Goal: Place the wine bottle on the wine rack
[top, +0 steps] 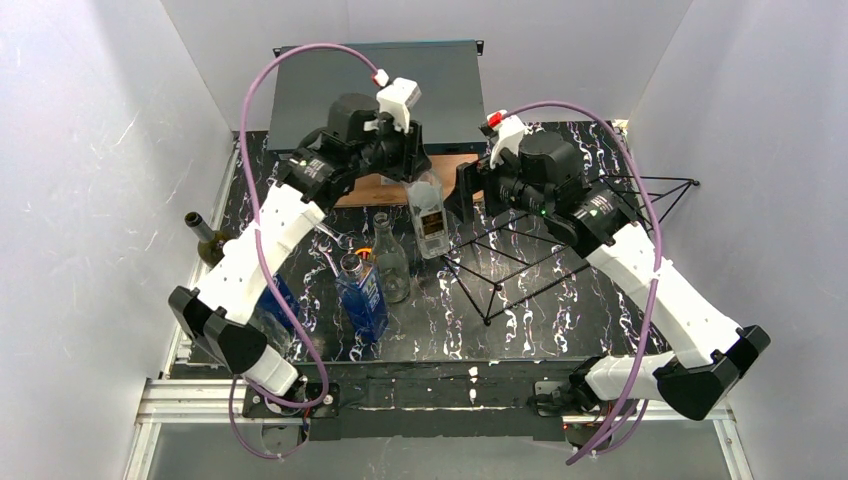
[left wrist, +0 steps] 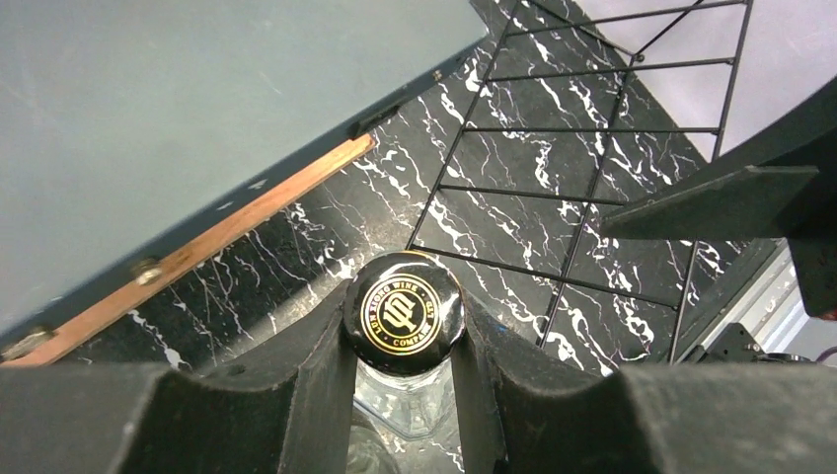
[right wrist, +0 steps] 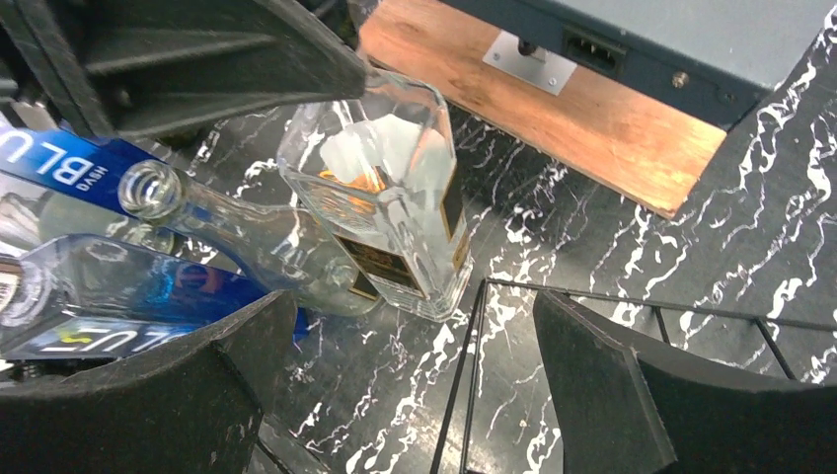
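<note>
Left gripper (left wrist: 405, 348): jaws narrow, clamped on the black cap (left wrist: 411, 312) of the wine bottle (top: 429, 215), a clear square one held up above the worktop (top: 450, 330) just beside the wine rack (top: 560, 240), not on it. Right gripper (right wrist: 415, 326): jaws wide, empty, beside that bottle at the rack's end.

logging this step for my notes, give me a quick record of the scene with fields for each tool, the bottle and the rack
left tool: shut on the wine bottle, at its black cap
right tool: open, holding nothing, near that bottle
wine bottle: clear, square, beside the wine rack, not on it
wine rack: black wire, no bottle seen on it
other bottles: blue bottle, clear round bottle, green bottle far left
</note>
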Motion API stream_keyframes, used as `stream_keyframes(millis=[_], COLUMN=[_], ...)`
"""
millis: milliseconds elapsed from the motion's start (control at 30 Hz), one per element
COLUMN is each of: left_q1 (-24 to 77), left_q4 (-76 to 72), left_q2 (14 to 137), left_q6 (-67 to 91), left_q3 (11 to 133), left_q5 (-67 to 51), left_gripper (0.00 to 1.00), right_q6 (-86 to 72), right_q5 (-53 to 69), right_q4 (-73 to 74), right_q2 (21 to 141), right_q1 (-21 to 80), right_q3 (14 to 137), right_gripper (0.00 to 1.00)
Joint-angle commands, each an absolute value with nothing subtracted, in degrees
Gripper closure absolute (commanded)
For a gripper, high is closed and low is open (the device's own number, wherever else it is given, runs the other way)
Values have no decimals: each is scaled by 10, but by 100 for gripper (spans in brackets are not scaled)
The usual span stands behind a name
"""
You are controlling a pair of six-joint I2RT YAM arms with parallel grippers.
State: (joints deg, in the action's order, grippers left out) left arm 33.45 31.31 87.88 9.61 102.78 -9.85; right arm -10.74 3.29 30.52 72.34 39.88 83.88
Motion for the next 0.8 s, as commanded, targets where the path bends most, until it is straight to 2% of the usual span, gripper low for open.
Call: stream_keyframes(millis=[0, 167, 400, 767], left_q1=[357, 372, 383, 385], left_q4=[220, 210, 173, 174], left_q2=[875, 889, 887, 935], left_q6=[126, 157, 142, 181], left_q3=[1024, 995, 943, 998], left_q5=[-62, -51, 35, 41], left_gripper=[100, 100, 100, 100], right_q6=[-101, -106, -110, -122], right_q5=[-29, -72, -84, -152], right_q4=[326, 296, 277, 254], right_q2=[724, 718, 712, 648], right_q1=[424, 441, 441, 441], right_q3=[859, 835, 794, 739], right_gripper=[0, 0, 0, 0])
